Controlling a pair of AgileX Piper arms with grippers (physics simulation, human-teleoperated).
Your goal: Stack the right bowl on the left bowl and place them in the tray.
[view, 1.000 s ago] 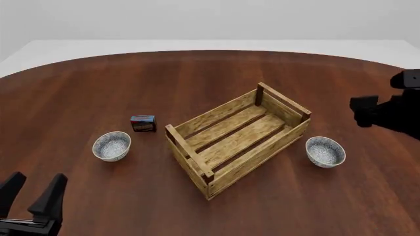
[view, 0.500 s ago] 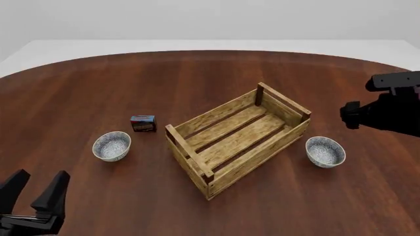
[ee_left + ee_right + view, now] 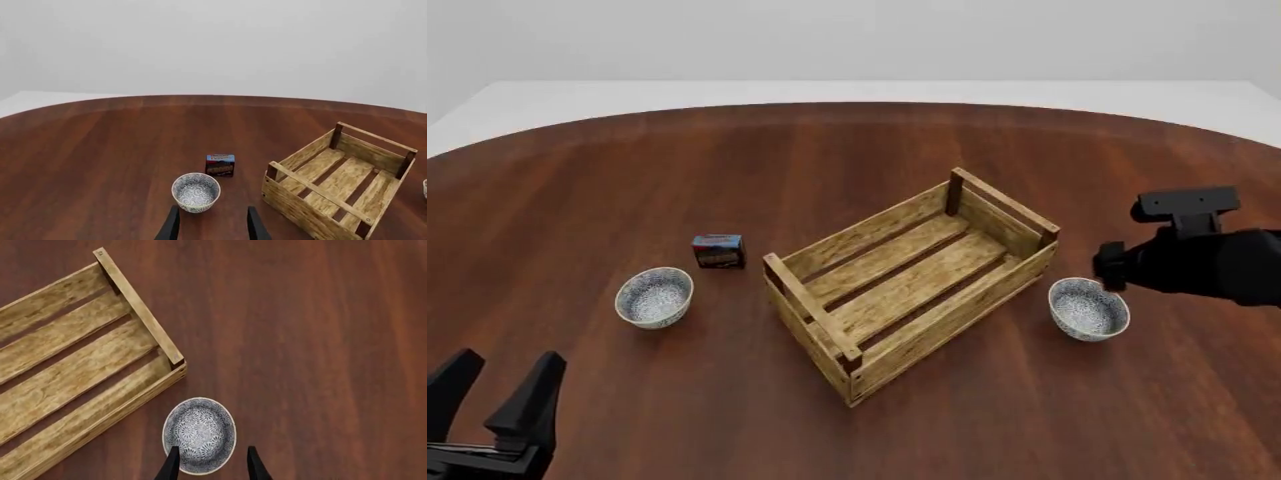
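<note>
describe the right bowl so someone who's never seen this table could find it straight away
Start at the big slatted wooden tray in the middle of the brown table. The right bowl sits on the tabletop just off the tray's right side, close beside it. Unlike the matching blue-and-white left bowl, it has no small dark box nearby.

Table (image 3: 854,150): two bowls (image 3: 654,297), tray (image 3: 910,282), box (image 3: 718,250)

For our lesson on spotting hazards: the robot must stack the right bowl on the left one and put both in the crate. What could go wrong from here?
1. The right hand hangs open above the right bowl, which sits close to the crate; a finger might catch the crate wall.
2. The rounded bowl could slip or tip when pinched.
3. A small box beside the left bowl may get knocked.
</note>
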